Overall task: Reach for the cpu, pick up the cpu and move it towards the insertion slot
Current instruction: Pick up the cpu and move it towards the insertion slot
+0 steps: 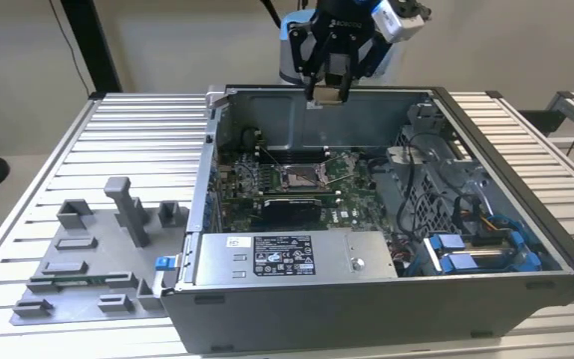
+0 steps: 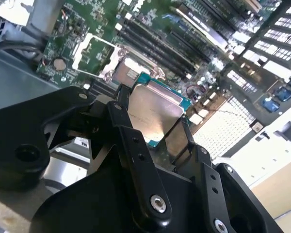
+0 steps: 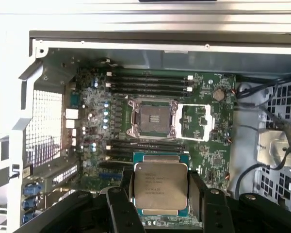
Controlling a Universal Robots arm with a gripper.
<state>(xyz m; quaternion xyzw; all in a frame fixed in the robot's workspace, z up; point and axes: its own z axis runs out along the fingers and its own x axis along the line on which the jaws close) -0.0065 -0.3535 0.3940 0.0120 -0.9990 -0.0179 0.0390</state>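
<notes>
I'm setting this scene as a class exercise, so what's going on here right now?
A robot arm's gripper is holding the cpu between its fingers, above the open computer case. In both wrist views the chip's silvery face shows, pinched at its edges. The insertion slot on the green motherboard lies below with its metal frame flipped open and nothing in it. The cpu has been picked up but is not yet seated. A grey plastic tray sits on the exterior view's left.

Open computer case stands on slatted metal surface. Grey plastic tray lies beside it, toward the exterior view's left.
</notes>
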